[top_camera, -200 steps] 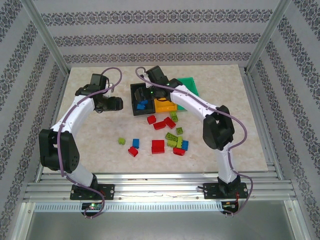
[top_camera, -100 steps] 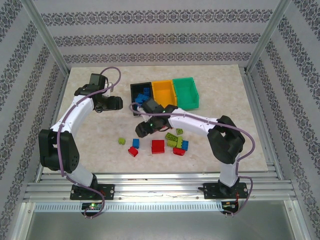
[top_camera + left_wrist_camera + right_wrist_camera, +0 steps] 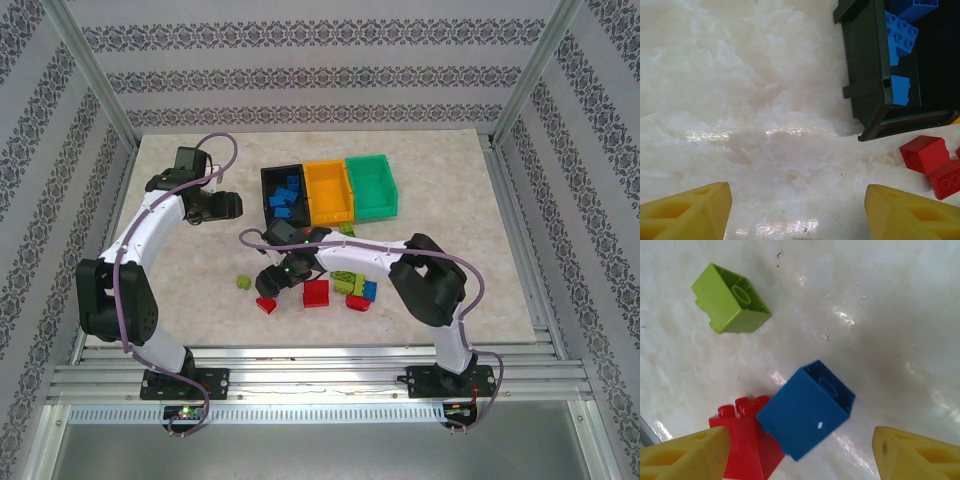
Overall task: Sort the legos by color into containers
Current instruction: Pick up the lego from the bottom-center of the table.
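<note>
Drops right gripper [image 3: 800, 452] from black bin [image 3: 266, 200] to blue brick [image 3: 807, 415] in front of it, jaws wide, empty; holds left gripper [image 3: 797, 212] open, empty beside bin; counts only some blues [image 3: 283, 195] sorted, reds [image 3: 316, 292], greens [image 3: 243, 283] loose.

A pale, marble-patterned worktop [image 3: 450, 180] sits inside a booth papered in grey-and-white ornamental stripes on the back wall [image 3: 320, 60] and both side walls [image 3: 40, 220]. Aluminium posts [image 3: 90, 72] rise from the worktop's far corners, and ribbed metal rails [image 3: 320, 385] line its near edge. Bright light glints off the polished surface.
</note>
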